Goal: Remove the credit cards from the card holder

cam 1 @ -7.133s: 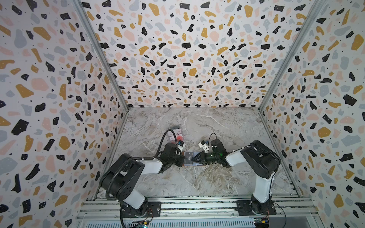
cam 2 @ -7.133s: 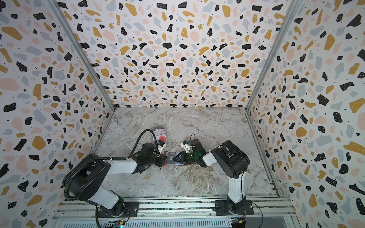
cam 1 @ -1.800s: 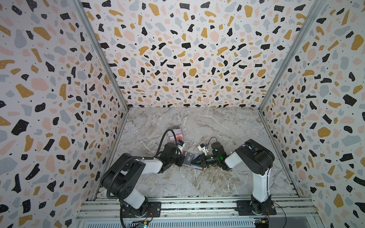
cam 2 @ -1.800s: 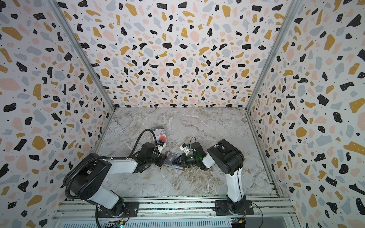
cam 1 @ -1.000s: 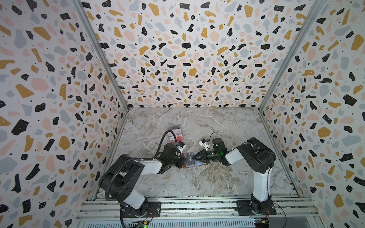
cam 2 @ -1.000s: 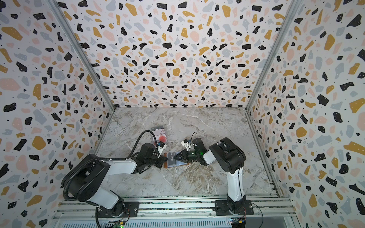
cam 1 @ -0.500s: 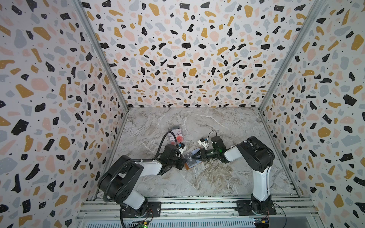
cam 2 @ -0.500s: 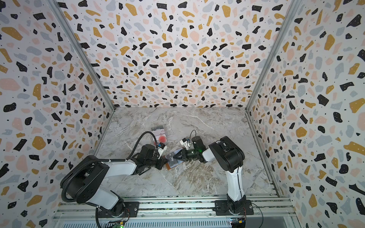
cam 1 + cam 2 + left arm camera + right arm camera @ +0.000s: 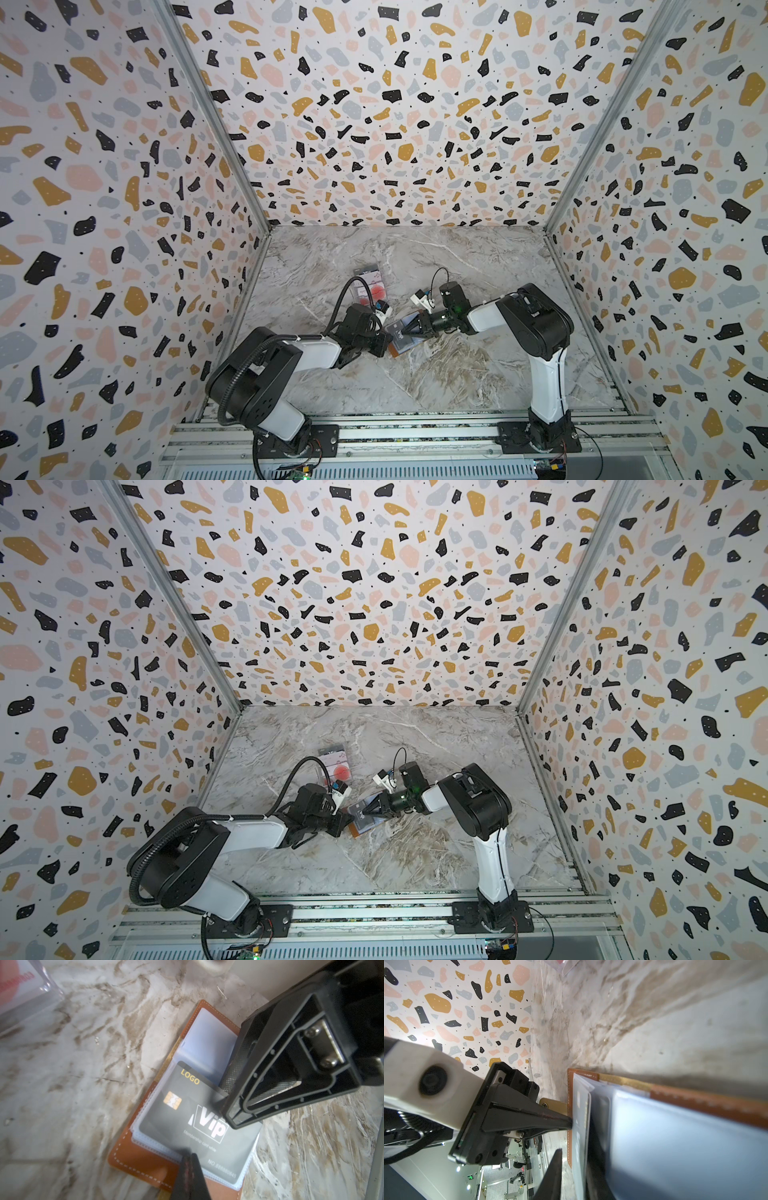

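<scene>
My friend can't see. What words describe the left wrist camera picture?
A dark grey Vip card lies in the clear sleeves of the open brown card holder on a marble table. The right gripper meets the card's edge; the shut left gripper touches the sleeves.

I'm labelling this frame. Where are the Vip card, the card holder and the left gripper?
Vip card [image 9: 199, 1124]: left wrist view, on its white lettering.
Card holder [image 9: 133, 1157]: left wrist view, bare leather cover corner.
Left gripper [image 9: 569, 1124]: right wrist view, its closed tip.

The right gripper hides one corner of the grey card; the clear case is blurred and cut off.
</scene>
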`<state>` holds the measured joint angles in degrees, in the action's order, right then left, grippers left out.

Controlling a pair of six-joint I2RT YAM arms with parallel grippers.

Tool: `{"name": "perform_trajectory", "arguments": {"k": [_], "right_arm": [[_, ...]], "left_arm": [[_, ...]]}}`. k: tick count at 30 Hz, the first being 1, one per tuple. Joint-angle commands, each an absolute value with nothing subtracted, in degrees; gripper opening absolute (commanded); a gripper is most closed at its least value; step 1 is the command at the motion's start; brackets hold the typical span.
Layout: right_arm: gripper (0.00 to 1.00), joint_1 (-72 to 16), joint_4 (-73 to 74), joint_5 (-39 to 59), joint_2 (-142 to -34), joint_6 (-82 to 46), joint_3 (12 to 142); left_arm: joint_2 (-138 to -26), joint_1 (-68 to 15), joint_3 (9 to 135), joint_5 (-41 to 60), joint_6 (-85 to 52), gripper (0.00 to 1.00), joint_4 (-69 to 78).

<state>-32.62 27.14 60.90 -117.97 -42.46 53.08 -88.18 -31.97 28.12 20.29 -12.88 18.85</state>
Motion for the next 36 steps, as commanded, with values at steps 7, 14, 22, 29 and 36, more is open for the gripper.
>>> {"name": "perform_trajectory", "arguments": {"k": [7, 14, 22, 29, 36], "right_arm": [[0.21, -33.6, 10.5, 61.72, -118.56, -30.09, 59.39], [0.21, -34.57, 5.19, 61.79, -119.58, -26.98, 62.96], [0.19, -34.91, 4.28, 64.4, -119.54, -25.77, 62.94], [0.21, -34.99, 3.47, 65.3, -120.18, -25.6, 63.75], [0.26, -35.41, 0.96, 64.97, -120.76, -24.49, 65.41]], "left_arm": [[-89.33, -32.43, 27.53, 18.64, -13.1, 0.01, 15.12], [-89.3, -32.43, 27.51, 18.06, -13.31, 0.01, 15.03], [-89.21, -32.43, 27.51, 16.92, -13.53, 0.01, 14.77], [-89.21, -32.43, 27.6, 16.29, -13.71, 0.02, 14.77], [-89.23, -32.43, 27.6, 15.86, -13.8, 0.02, 14.77]]}}
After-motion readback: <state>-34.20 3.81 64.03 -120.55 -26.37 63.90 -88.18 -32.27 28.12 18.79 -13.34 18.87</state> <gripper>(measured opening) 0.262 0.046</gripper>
